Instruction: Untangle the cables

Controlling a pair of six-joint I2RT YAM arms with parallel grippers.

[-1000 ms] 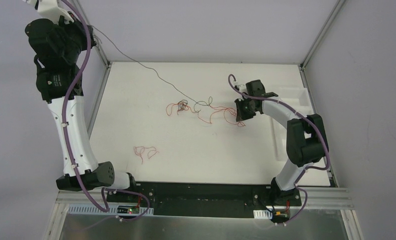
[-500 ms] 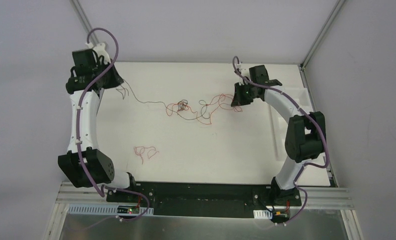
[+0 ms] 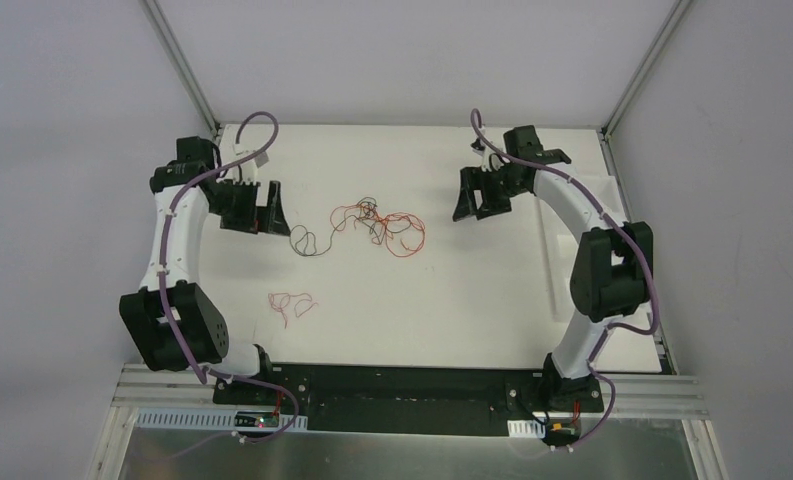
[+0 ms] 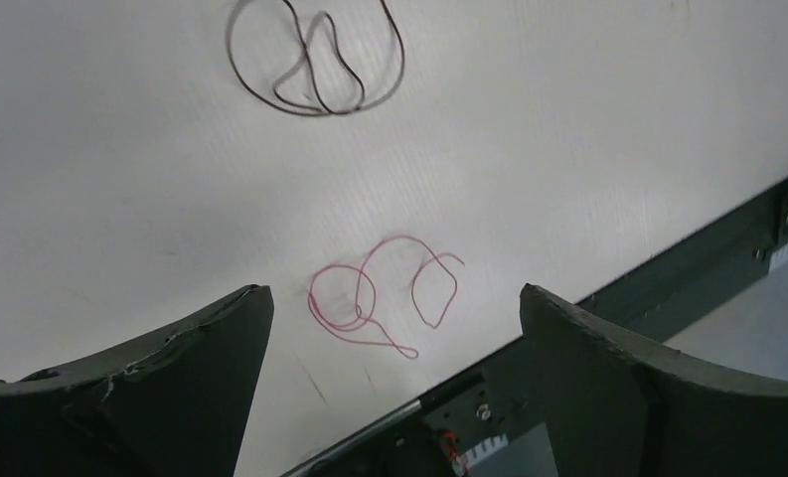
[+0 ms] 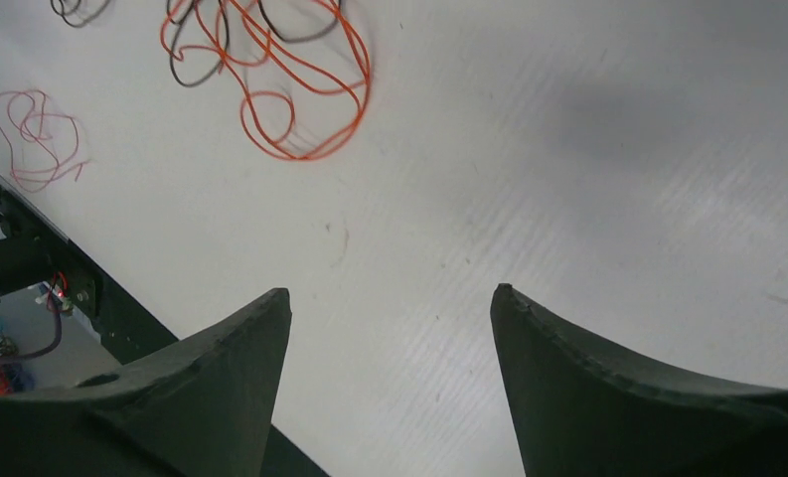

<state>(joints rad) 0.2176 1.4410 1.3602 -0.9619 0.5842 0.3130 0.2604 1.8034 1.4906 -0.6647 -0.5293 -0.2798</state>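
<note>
A tangle of orange, red and dark cables point(image 3: 384, 225) lies mid-table; in the right wrist view the orange loops point(image 5: 288, 79) lie far ahead of the fingers. From the tangle a dark cable point(image 3: 307, 242) curls out to the left, its loops point(image 4: 315, 70) showing at the top of the left wrist view. A separate red cable point(image 3: 292, 303) lies alone nearer the front, also in view as red cable point(image 4: 380, 298) and red cable point(image 5: 37, 134). My left gripper point(image 3: 257, 215) point(image 4: 394, 291) stands open just left of the dark loop, holding nothing. The right gripper point(image 3: 477, 205) point(image 5: 390, 290) is open and empty, right of the tangle.
A white tray lies along the table's right side. The black base rail point(image 3: 402, 385) point(image 4: 668, 248) borders the front edge. Metal frame posts point(image 3: 177, 60) rise at the back corners, with grey walls close on both sides.
The left arm came down from high at the back left to above the table. Both grippers opened and let go; the stretched dark cable recoiled and the tangle drew together.
</note>
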